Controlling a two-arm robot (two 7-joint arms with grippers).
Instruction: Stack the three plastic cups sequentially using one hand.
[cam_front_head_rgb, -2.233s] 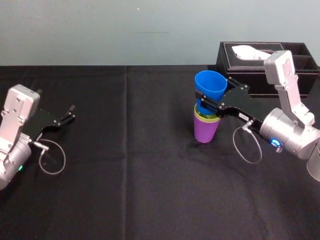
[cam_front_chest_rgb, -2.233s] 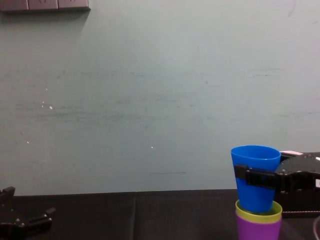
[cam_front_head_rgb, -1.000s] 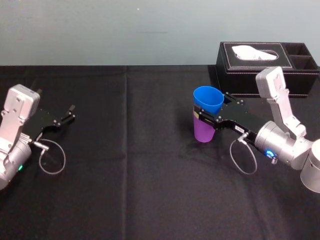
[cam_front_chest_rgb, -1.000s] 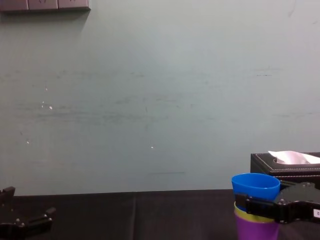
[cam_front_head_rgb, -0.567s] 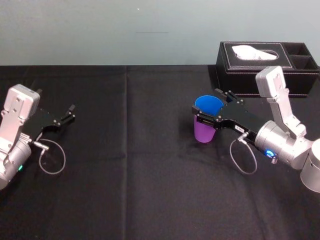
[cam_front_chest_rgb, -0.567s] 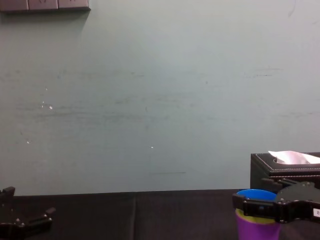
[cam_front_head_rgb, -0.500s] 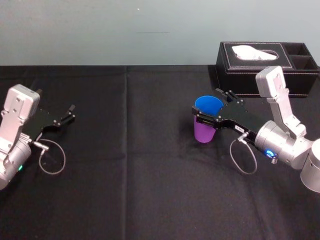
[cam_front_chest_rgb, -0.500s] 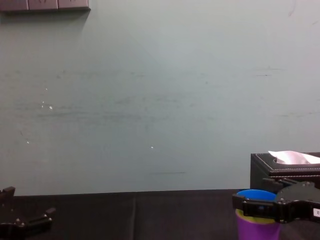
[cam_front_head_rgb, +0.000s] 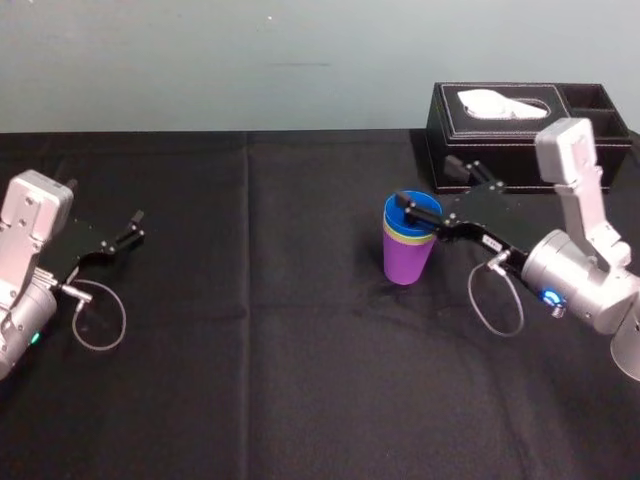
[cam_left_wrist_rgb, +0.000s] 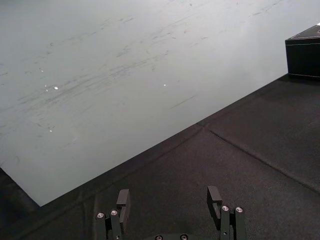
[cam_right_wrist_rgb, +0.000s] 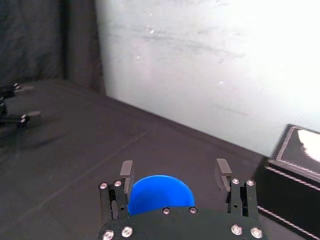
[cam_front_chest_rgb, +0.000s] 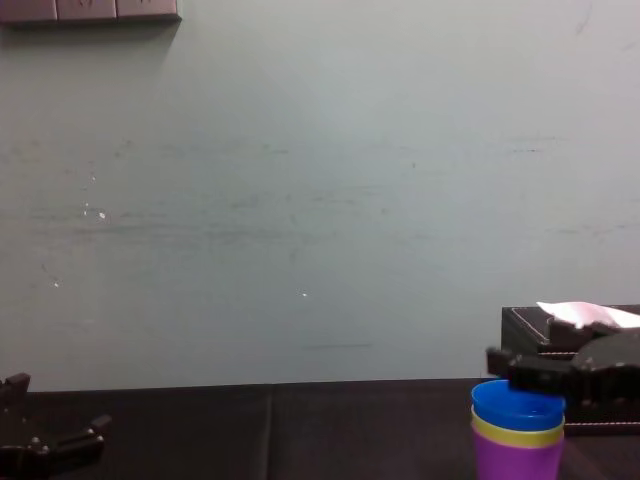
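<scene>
The three plastic cups stand nested in one stack right of the table's middle: the purple cup (cam_front_head_rgb: 407, 262) at the bottom, the yellow-green cup's rim (cam_front_head_rgb: 404, 238) above it, the blue cup (cam_front_head_rgb: 396, 216) on top. My right gripper (cam_front_head_rgb: 428, 187) hovers open just over the stack's rim, its fingers apart from the cups. In the right wrist view the blue cup (cam_right_wrist_rgb: 160, 192) sits below and between the spread fingers of the right gripper (cam_right_wrist_rgb: 175, 172). My left gripper (cam_front_head_rgb: 128, 231) rests open and empty at the table's far left, as the left wrist view also shows (cam_left_wrist_rgb: 168, 200).
A black tissue box (cam_front_head_rgb: 520, 130) stands behind the stack at the back right, close to the right arm. A black cloth (cam_front_head_rgb: 250, 350) covers the table, with free room in the middle and at the front.
The blue cup dropped into the stack as my right gripper opened and let it go. The gripper then rose above the rim. The left arm stayed put.
</scene>
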